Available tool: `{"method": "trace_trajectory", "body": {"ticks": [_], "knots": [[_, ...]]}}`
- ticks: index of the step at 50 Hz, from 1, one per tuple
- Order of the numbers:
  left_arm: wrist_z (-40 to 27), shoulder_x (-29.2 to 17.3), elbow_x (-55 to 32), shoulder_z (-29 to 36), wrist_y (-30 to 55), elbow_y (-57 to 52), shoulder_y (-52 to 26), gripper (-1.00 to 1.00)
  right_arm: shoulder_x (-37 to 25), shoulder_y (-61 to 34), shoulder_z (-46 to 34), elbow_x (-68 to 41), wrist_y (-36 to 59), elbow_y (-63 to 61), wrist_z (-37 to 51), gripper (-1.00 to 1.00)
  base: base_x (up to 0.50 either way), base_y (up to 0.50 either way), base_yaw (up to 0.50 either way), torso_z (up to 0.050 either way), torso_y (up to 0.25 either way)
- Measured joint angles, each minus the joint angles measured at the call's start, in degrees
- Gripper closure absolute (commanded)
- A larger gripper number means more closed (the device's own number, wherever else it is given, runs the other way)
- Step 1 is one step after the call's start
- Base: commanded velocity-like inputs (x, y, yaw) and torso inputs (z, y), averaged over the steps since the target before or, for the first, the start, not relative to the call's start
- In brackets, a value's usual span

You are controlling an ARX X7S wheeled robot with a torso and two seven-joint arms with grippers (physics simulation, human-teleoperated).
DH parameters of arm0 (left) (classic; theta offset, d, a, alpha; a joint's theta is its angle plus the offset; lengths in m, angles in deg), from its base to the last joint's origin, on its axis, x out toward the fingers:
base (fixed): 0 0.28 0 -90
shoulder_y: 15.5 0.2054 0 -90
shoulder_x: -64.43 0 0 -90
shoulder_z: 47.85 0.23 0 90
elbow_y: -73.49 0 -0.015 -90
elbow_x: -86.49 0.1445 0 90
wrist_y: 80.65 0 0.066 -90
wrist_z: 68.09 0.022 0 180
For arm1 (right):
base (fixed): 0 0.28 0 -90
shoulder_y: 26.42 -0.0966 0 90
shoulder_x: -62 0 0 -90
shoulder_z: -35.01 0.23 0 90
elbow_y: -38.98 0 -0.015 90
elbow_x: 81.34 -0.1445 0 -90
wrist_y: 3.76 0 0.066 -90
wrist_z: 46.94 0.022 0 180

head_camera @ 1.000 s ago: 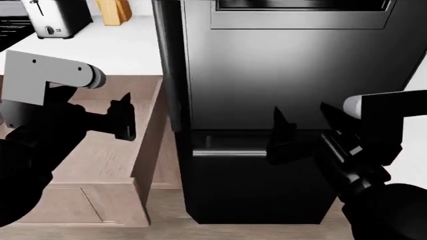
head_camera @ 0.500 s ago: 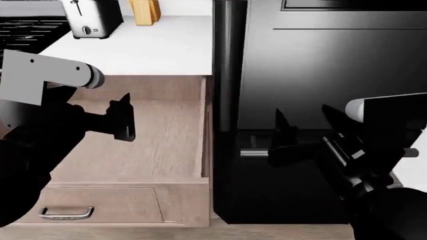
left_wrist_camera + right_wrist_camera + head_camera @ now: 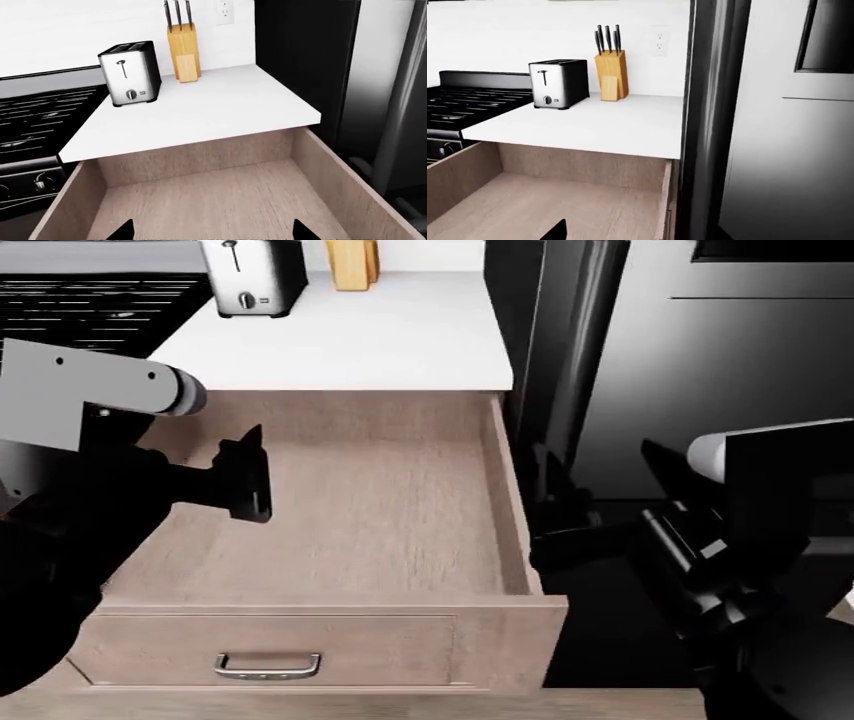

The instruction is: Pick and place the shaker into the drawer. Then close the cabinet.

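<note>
Looking for the shaker turns up nothing: it shows in no view, and the drawer [image 3: 347,510] stands pulled fully out of the cabinet [image 3: 534,640], bare inside. The left gripper [image 3: 244,475] hovers over the drawer's left edge and the right gripper [image 3: 567,525] just off its right edge, both spread and empty. By my reading, nothing is done yet; pick, place and closing all remain.

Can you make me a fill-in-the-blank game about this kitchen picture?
1. The wooden drawer is pulled ____.
2. Inside the drawer there is ____.
3. The knife block stands on the white counter next to the silver ____.
4. The left end effector hangs over the ____.

Missing words: open; nothing; toaster; drawer
</note>
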Motion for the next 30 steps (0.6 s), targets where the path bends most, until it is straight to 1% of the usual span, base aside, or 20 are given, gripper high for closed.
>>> {"method": "trace_trajectory", "body": {"ticks": [30], "knots": [[0.58,-1.22,0.08,0.90,-2.17,-0.58,1.29,-1.00,-1.62,1.16,-2.46,1.61,-2.49,-1.27,-0.72,-1.00,0.00,0.50,0.00,0.000,0.000]]}}
